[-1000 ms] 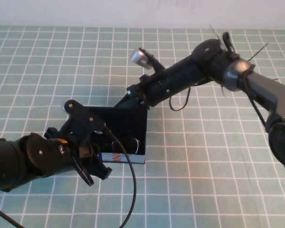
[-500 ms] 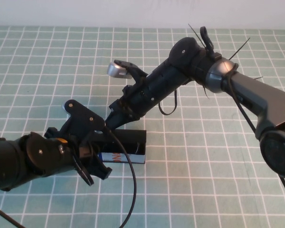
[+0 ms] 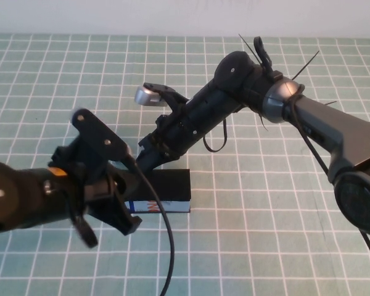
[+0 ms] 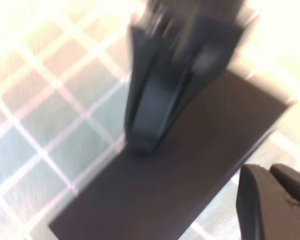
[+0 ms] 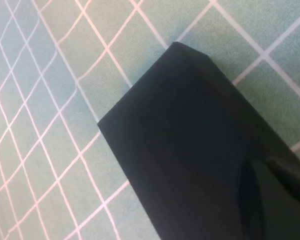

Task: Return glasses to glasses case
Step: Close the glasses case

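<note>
The glasses case [image 3: 170, 184] lies shut in the middle of the table, lid flat, its printed light front edge facing me. The glasses are not in view. My right gripper [image 3: 145, 161] is shut, with its tip down on the far left part of the lid. The left wrist view shows it [image 4: 141, 141] touching the lid [image 4: 190, 170]. In the right wrist view the lid [image 5: 180, 135] fills the middle, with the gripper [image 5: 279, 194] low on it. My left gripper [image 3: 108, 227] is shut and empty, raised above the left part of the lid. It also shows in its own wrist view [image 4: 272, 200].
A green cloth with a white grid [image 3: 265, 234] covers the whole table. A black cable [image 3: 166, 246] hangs from my left arm across the case's front. My right arm [image 3: 246, 86] stretches in from the right over the table's far half.
The case lid has gone from standing open to lying shut. My right gripper has swung left and down onto it. My left arm has risen.
</note>
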### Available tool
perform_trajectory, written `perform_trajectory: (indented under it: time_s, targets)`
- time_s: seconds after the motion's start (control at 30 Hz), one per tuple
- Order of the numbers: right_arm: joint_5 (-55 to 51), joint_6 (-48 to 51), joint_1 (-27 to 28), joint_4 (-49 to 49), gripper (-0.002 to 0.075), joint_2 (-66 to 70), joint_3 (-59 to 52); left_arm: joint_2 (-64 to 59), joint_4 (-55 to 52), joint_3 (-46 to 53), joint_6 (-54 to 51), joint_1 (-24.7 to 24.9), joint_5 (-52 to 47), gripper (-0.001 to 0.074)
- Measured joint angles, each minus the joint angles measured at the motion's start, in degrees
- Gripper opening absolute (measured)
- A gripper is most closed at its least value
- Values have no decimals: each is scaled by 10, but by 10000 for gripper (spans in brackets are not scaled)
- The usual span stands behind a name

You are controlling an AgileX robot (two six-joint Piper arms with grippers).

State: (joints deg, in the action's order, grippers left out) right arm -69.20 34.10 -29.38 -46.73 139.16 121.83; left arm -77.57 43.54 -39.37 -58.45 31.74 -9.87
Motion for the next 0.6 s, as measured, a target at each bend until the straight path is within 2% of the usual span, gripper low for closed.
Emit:
perform_trajectory:
  time_s: [0.4, 0.6]
  targets:
    - [0, -13, -18, 43, -11, -1, 5, 176, -14, 1, 7, 0, -48, 2]
    - [-1, -7, -19, 56, -11, -16, 5, 208, -43, 1, 11, 0, -161, 2]
